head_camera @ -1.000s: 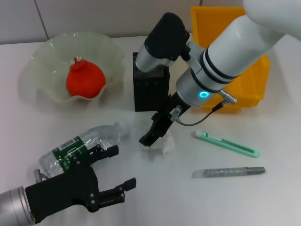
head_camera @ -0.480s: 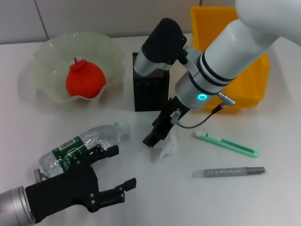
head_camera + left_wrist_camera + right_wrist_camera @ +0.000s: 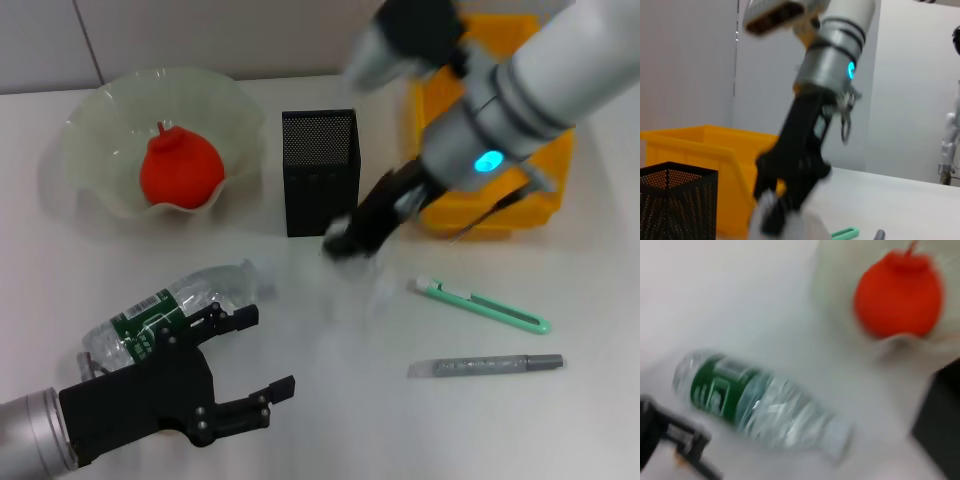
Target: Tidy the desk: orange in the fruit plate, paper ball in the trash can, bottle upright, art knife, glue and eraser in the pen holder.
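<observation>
On the desk I count one red-orange round fruit [image 3: 180, 167], one pale-green ruffled glass bowl [image 3: 100, 120] and one clear plastic bottle with a green label [image 3: 175, 310]. There is one black mesh box [image 3: 320, 172], one yellow plastic bin [image 3: 540, 190], one green-handled knife [image 3: 480, 305] and one grey stick-shaped tube [image 3: 485, 366]. Two robot grippers show, one black left gripper [image 3: 255, 365] and one blurred right gripper [image 3: 350, 238].

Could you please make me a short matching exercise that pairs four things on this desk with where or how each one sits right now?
Things:
1. orange
2. bottle
3. pen holder
4. trash can

Places or states:
A. lying on its side near the left hand
B. standing upright between the fruit plate and the yellow bin
C. partly hidden behind the right arm
D. resting inside the wavy green bowl

Pairs: 1-D, 2-A, 3-B, 4-C
</observation>
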`<state>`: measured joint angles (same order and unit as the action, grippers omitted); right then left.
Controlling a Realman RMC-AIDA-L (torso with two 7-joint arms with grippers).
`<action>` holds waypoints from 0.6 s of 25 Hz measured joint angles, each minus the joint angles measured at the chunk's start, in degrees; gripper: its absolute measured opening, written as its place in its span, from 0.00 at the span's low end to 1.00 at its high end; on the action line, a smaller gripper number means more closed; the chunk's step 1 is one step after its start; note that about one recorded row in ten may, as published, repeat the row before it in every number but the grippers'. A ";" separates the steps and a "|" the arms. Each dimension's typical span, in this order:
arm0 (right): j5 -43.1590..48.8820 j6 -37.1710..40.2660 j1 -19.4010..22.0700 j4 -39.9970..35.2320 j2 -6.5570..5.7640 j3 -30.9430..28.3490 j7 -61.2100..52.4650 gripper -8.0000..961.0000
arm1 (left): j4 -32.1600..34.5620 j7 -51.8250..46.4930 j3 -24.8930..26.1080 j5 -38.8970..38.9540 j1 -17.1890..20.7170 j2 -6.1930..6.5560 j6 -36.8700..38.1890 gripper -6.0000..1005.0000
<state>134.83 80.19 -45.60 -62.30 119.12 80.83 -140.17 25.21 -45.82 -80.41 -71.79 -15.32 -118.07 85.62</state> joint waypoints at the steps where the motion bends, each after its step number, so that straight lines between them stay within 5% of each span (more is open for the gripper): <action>1: 0.52 1.24 1.08 -2.70 -0.05 -2.24 -0.04 0.34 | 0.00 -0.03 0.01 -0.26 -0.21 0.01 0.00 0.83; 9: 8.28 5.12 7.41 -21.90 -0.27 -19.14 -0.13 0.16 | 0.02 -0.13 -0.02 -0.86 -1.12 -0.08 0.06 0.82; 15: 10.50 1.59 7.91 -23.01 -0.92 -25.23 2.38 0.11 | 0.02 -0.15 -0.01 -0.90 -1.35 -0.06 0.09 0.82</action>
<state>145.32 81.77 -37.69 -85.31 118.20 55.60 -137.79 25.23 -45.97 -80.42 -72.69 -16.66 -118.12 85.71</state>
